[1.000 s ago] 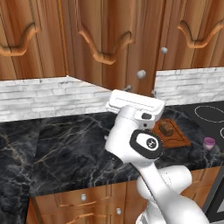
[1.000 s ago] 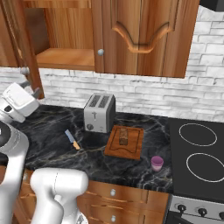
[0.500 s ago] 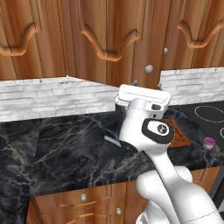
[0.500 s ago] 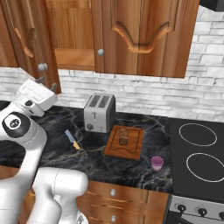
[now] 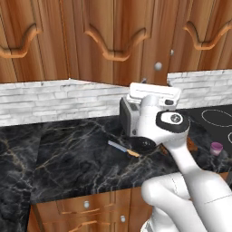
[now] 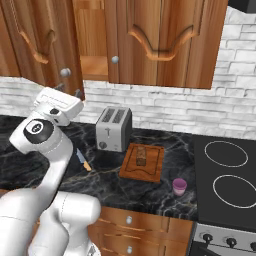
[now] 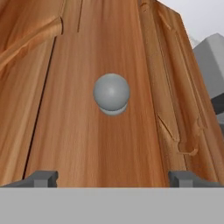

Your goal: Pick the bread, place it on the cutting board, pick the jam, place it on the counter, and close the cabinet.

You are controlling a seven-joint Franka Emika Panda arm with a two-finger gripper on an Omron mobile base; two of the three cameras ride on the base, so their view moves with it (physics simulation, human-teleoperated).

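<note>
The bread (image 6: 142, 155) lies on the cutting board (image 6: 131, 170), a reddish wooden board to the right of the toaster. The jam (image 6: 179, 186), with its purple lid, stands on the black marble counter (image 6: 110, 182) in front of the board and also shows as the jam (image 5: 216, 148). The cabinet door (image 6: 52, 47) stands partly open, with the shelf behind it showing. My gripper (image 7: 113, 179) is open and faces the door's face close up, with the round silver knob (image 7: 112, 92) centred ahead of its fingertips (image 7: 41, 178). The gripper (image 6: 68, 90) sits just below the knob (image 6: 65, 72).
A silver toaster (image 6: 114, 129) stands at the back of the counter. A knife (image 6: 82, 160) lies to its left and shows again as the knife (image 5: 123, 149). A stove (image 6: 227, 170) is at the right. Drawers (image 6: 130, 220) run below the counter.
The hand has swung to the right and the cabinet door has swung with it, narrowing the opening. Bread, jam and board have not moved.
</note>
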